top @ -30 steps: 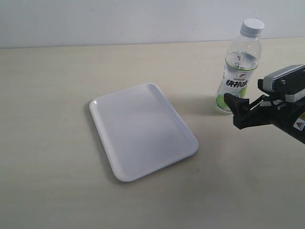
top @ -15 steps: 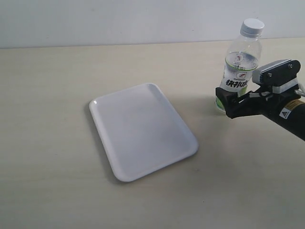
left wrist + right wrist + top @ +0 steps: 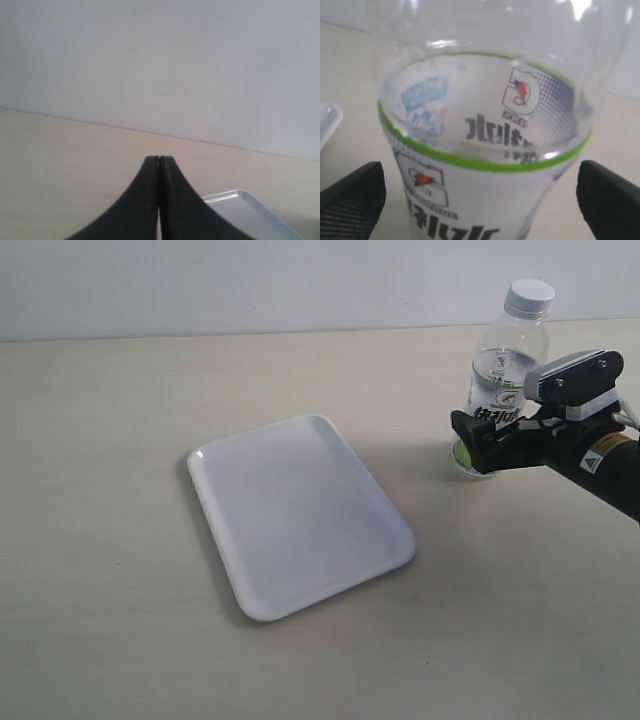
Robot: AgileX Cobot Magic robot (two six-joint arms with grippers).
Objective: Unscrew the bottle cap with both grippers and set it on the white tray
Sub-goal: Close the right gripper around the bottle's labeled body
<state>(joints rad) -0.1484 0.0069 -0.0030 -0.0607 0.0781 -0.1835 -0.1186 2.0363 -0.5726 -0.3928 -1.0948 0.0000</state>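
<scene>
Clearance shows on either side of the bottle (image 3: 485,100) in the right wrist view. The right gripper (image 3: 480,438) has its jaws spread wide, with a dark ribbed finger pad (image 3: 351,200) on each flank of the label (image 3: 470,210), and neither pad touches the plastic as far as I can tell. The bottle stands upright near the far right of the pale surface (image 3: 120,620), well apart from the white tray (image 3: 300,510), with the bottle cap (image 3: 528,297) screwed on top. The left gripper (image 3: 159,162) is out of the exterior view; its own camera shows its jaws pressed together on nothing. The step in hand looks like bracing the bottle so the other arm can twist the cap. To do it well, the jaws should be centred on the bottle before they come together, so both pads meet it at once and do not shove or tip it (a seemingly empty, thin bottle will slide easily). The squeeze should resist the twist without buckling the plastic, and sit low enough to leave the top free for the left gripper, which must open first.
</scene>
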